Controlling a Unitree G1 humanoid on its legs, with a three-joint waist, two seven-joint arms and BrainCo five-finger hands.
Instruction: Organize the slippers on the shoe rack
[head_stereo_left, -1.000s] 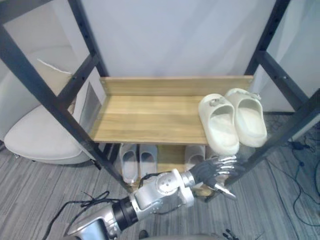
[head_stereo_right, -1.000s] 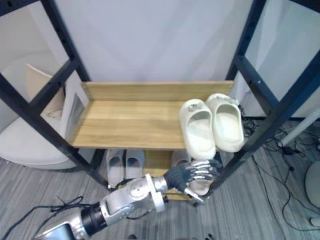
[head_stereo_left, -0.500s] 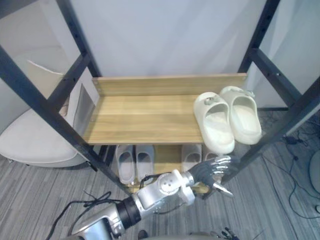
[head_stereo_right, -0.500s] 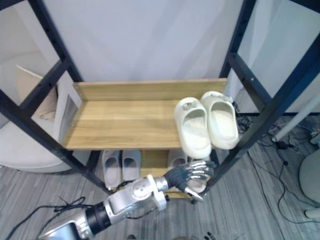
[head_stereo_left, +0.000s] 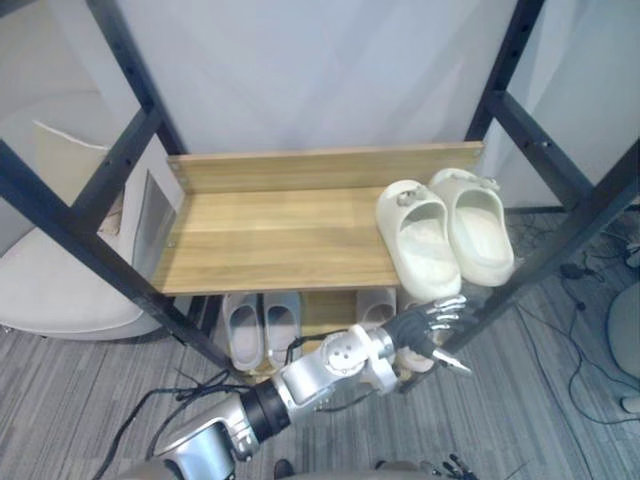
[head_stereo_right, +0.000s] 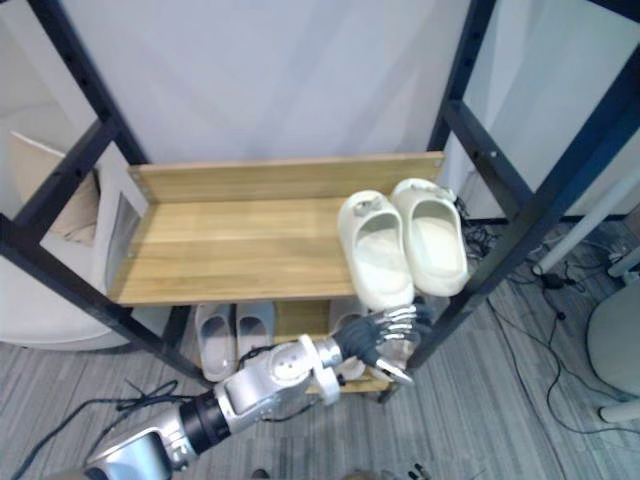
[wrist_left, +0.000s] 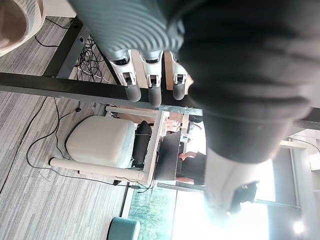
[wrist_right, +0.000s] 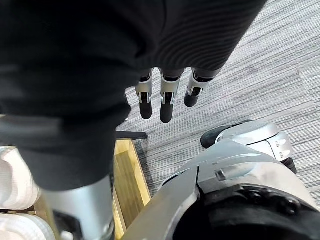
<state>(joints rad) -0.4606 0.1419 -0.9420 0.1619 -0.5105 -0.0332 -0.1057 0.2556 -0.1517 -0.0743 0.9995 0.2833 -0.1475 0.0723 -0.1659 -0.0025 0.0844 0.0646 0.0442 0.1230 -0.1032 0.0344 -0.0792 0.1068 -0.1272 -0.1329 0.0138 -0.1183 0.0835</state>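
A pair of cream slippers, one (head_stereo_left: 420, 240) beside the other (head_stereo_left: 475, 228), lies side by side at the right end of the wooden upper shelf (head_stereo_left: 270, 235), toes over its front edge. On the lower shelf stand a grey pair (head_stereo_left: 263, 325) and another pale slipper (head_stereo_left: 376, 305). My left hand (head_stereo_left: 432, 325) hangs just below the cream slippers' toes at the rack's front right corner, fingers (wrist_left: 152, 92) relaxed and holding nothing. My right hand's fingers (wrist_right: 161, 102) hang straight over the grey floor, nothing in them.
Black metal posts (head_stereo_left: 560, 235) frame the rack on both sides and slant across the front. A pale round seat (head_stereo_left: 50, 290) sits at the left. The left two thirds of the upper shelf is bare wood. Cables (head_stereo_left: 585, 345) trail on the floor at the right.
The whole picture has shifted, so the camera moved. My left hand has moved slightly at about the same height under the cream slippers.
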